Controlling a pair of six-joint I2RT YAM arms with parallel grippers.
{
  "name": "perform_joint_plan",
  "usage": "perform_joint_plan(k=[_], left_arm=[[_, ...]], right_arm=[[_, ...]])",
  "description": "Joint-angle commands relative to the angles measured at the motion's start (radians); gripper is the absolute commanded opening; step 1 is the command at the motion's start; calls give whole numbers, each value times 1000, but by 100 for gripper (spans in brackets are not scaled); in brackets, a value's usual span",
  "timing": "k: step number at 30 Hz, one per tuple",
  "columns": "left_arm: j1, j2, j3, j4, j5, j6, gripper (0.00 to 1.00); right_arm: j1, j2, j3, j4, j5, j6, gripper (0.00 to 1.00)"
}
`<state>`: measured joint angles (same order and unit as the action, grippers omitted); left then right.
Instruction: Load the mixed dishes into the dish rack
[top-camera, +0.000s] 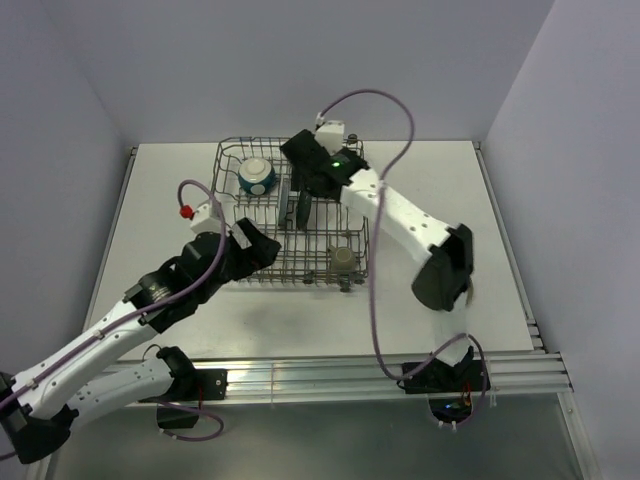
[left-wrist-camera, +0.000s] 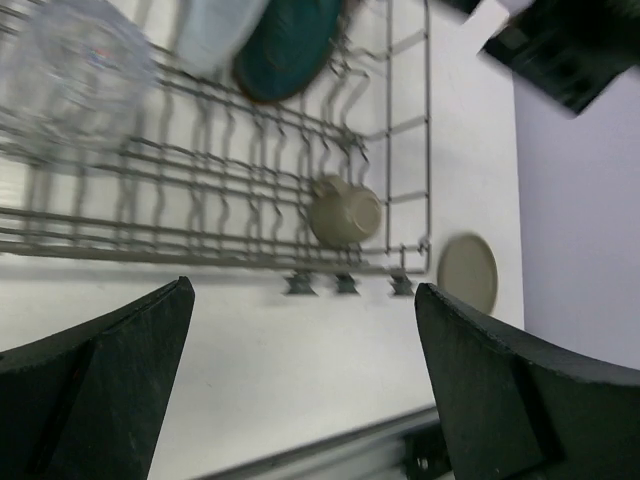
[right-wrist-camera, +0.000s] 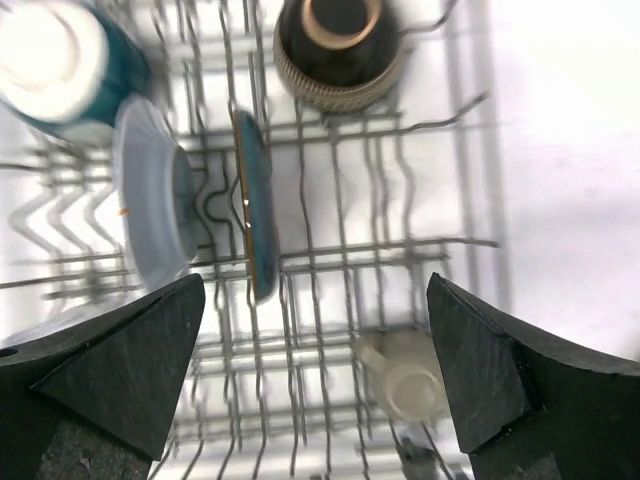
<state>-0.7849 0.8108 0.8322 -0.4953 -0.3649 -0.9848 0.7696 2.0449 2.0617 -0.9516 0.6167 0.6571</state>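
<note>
The grey wire dish rack (top-camera: 236, 156) stands mid-table. It holds an upside-down teal bowl with a cream underside (top-camera: 256, 176), an olive-grey mug (top-camera: 343, 258), and upright teal (right-wrist-camera: 252, 210) and pale-blue (right-wrist-camera: 150, 205) plates. The right wrist view also shows the dark brown bowl (right-wrist-camera: 340, 50) and the mug (right-wrist-camera: 405, 380). The left wrist view shows the clear glass (left-wrist-camera: 85, 70) in the rack and a beige plate (left-wrist-camera: 467, 272) flat on the table past the rack's corner. My right gripper (top-camera: 310, 170) hovers open over the rack's back. My left gripper (top-camera: 262, 250) is open and empty at the rack's front left.
The white table (top-camera: 450, 200) is bounded by a raised rim and grey walls on three sides. My right arm's elbow (top-camera: 443, 268) hangs over the table right of the rack. A metal rail (top-camera: 330, 375) runs along the near edge.
</note>
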Motion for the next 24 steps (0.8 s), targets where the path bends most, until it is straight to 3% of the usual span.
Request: perform_joint_plan(k=[1, 4, 11, 13, 17, 24], left_arm=[[-104, 60, 82, 47, 9, 2, 99], [-288, 165, 163, 69, -51, -31, 98], [-457, 436, 257, 198, -58, -83, 97], [-488, 479, 300, 208, -66, -87, 96], [-534, 585, 381, 193, -89, -83, 96], [-567, 614, 406, 193, -98, -86, 97]], right_arm=[[-15, -245, -61, -18, 123, 32, 100], [-59, -406, -210, -22, 134, 41, 100], [-315, -819, -816, 140, -138, 41, 98], [-357, -899, -909, 165, -170, 29, 96], [-417, -939, -1102, 162, -156, 27, 92], [-420, -839, -1215, 185, -192, 61, 85]])
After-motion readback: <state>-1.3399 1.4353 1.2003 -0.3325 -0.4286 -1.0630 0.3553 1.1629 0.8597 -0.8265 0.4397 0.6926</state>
